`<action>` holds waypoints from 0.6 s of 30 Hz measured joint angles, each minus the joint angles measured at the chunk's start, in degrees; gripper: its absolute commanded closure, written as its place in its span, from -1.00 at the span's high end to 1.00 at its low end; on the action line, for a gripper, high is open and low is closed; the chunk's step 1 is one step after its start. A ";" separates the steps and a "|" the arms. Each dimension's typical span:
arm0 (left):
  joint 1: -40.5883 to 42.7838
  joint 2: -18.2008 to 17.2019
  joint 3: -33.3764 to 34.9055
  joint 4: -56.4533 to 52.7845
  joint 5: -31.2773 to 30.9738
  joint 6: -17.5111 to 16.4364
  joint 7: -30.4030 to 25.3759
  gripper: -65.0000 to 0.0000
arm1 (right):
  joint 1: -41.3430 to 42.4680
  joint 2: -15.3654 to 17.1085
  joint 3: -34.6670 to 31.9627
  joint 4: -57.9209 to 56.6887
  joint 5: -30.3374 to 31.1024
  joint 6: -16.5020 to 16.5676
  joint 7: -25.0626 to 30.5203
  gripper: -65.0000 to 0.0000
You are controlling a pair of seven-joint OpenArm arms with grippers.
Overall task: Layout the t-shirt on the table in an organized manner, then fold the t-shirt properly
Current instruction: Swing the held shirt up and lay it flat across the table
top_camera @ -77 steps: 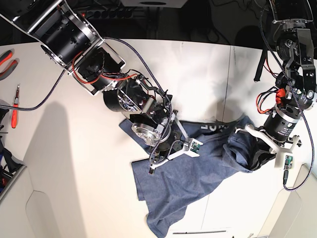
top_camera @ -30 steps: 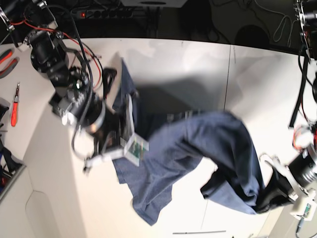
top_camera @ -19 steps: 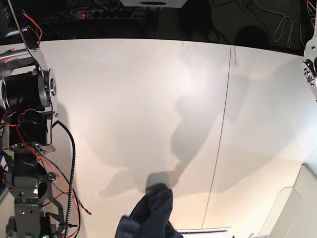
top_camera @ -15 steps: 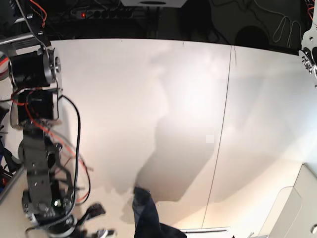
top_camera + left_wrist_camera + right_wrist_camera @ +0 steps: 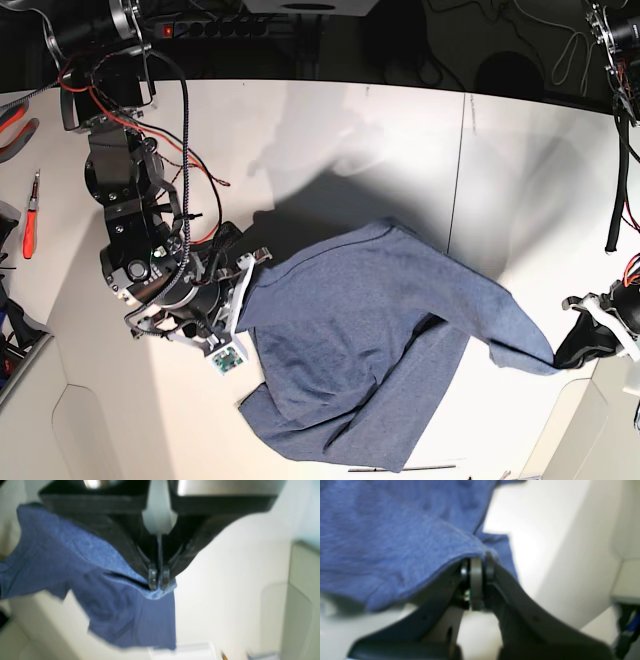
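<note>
The t-shirt (image 5: 370,350) is stretched between both arms over the bench (image 5: 330,140), plain side up, spanning from 9 o'clock to 3 o'clock in the base view. The right gripper (image 5: 477,566) has its jaws clamped on a hem edge (blurred). The left gripper (image 5: 158,580) pinches another edge, jaws together on the cloth, fabric hanging below toward 6 o'clock.

Behind the far edge of the counter (image 5: 380,130) we see a dark, unlit space. A power strip (image 5: 205,27) lies just beyond that edge, with loose cables (image 5: 560,45) trailing near it. Left of the counter we see red-handled pliers (image 5: 12,122) and a red-handled screwdriver (image 5: 31,215). Soft shadows fall across the counter.
</note>
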 measured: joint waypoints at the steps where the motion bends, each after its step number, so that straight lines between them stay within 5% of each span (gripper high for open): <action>1: 0.50 0.00 0.00 0.00 -0.02 0.00 1.57 -1.00 | -1.05 0.00 0.00 0.00 0.02 0.00 -0.76 -1.00; 4: 1.90 -0.02 0.00 0.00 -0.07 0.00 5.68 -1.00 | -3.17 0.00 0.00 -0.04 0.02 0.09 -2.56 -1.00; 8: 4.17 -0.35 0.00 0.00 -0.22 -1.92 9.16 -1.00 | -6.01 1.18 0.00 0.04 3.37 4.61 -4.55 -1.00; 18: 15.41 -3.98 0.09 0.02 0.28 -4.22 13.09 -1.00 | -18.32 12.26 -0.04 0.15 5.16 7.15 -5.09 -1.00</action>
